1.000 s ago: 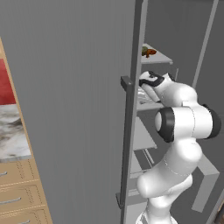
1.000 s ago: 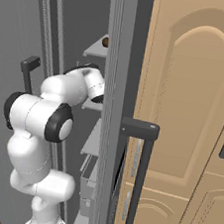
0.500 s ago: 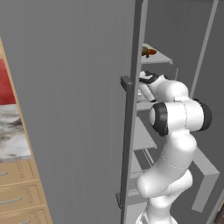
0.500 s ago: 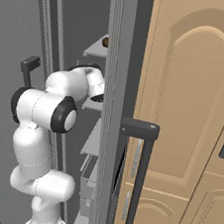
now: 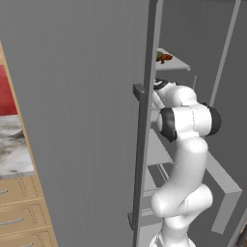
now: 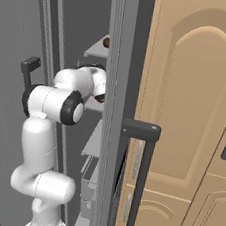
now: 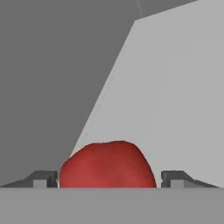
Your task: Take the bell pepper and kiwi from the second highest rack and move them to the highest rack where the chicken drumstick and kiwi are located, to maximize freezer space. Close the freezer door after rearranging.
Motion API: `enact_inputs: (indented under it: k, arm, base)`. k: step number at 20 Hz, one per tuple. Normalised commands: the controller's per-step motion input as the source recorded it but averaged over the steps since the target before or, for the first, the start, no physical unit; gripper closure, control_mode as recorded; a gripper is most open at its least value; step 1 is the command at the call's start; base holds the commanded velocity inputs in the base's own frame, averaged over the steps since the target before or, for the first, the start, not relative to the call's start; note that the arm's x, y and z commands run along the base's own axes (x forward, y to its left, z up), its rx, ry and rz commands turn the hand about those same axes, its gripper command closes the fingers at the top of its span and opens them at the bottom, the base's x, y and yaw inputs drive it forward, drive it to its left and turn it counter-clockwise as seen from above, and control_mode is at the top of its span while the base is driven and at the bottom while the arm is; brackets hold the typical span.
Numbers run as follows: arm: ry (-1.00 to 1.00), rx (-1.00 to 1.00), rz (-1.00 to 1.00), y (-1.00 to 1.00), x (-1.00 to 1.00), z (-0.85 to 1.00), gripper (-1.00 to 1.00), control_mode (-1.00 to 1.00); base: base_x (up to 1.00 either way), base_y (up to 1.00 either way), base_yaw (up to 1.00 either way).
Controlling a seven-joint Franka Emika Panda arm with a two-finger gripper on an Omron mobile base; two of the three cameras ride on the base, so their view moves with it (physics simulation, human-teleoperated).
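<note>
gripper (image 7: 107, 181): we see jaws spread wide, nothing grasped
pepper (image 7: 107, 164): sits between fingertips (image 7: 43, 178), on rack (image 7: 175, 109)

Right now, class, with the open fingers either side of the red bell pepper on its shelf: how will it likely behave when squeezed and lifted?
The bell pepper looks rounded and glossy, so it may slip or roll on the flat second highest rack. It seems small, probably light. The gripper straddles it evenly, so a centred squeeze should hold.
</note>
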Motion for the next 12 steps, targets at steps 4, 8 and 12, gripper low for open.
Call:
enact_inputs:
  k: [4,8,12]
  arm:
    - [0.00,0.00,0.00,0.00,0.40,-0.20,-1.00,-1.00]
    - [0.04,0.00,0.01,0.00,0.05,-0.35,1.00,-1.00]
    - [0.06,0.00,0.03,0.00,-0.28,-0.40,1.00,-1.00]
  base:
    - [0.00,0.00,0.00]
    - [0.00,0.00,0.00]
    - [0.00,0.00,0.00]
